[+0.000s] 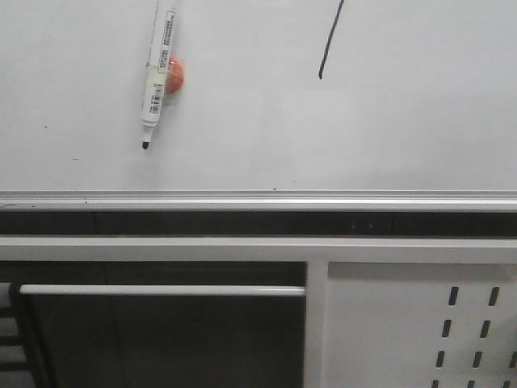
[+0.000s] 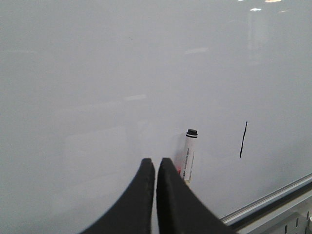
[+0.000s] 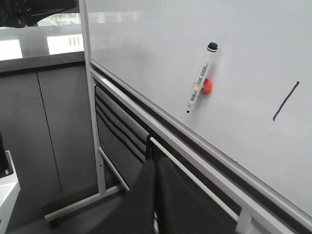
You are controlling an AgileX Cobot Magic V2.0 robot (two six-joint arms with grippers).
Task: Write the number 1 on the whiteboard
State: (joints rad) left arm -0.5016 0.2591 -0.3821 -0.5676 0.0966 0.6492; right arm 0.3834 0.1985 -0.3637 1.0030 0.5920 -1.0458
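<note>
A whiteboard fills the upper part of your front view. The number 1, a thin slanted black stroke, sits at upper right, running off the top edge. A marker hangs at upper left beside an orange magnet. Your left gripper and right gripper are both clenched, holding nothing. Any brush against the stroke would likely smear it; bumping the marker could knock it loose.
</note>
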